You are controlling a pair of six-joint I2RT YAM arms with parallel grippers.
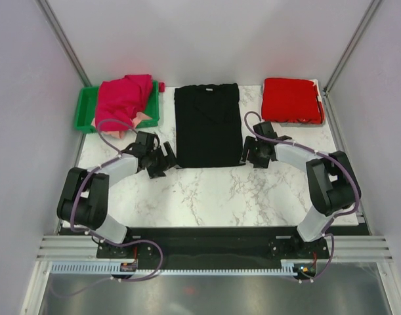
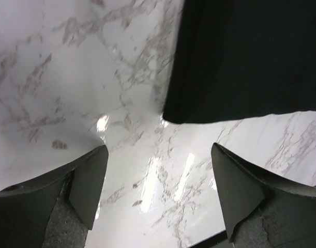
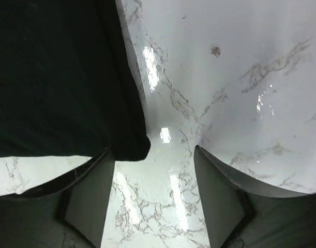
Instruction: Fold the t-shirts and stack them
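Note:
A black t-shirt (image 1: 207, 125) lies flat as a folded rectangle in the middle of the marble table. My left gripper (image 1: 163, 161) is open and empty just left of its near left corner, which shows in the left wrist view (image 2: 199, 111). My right gripper (image 1: 251, 155) is open and empty just right of its near right corner; in the right wrist view that corner (image 3: 129, 147) lies just right of the tip of the left finger (image 3: 93, 196). A folded red t-shirt (image 1: 291, 100) lies at the back right. A magenta t-shirt (image 1: 124, 98) is heaped over a peach one (image 1: 144, 117) at the back left.
A green plastic bin (image 1: 87, 109) at the back left holds the magenta and peach heap. White walls with metal posts enclose the table on three sides. Bare marble (image 1: 226, 193) lies between the black t-shirt and the arm bases.

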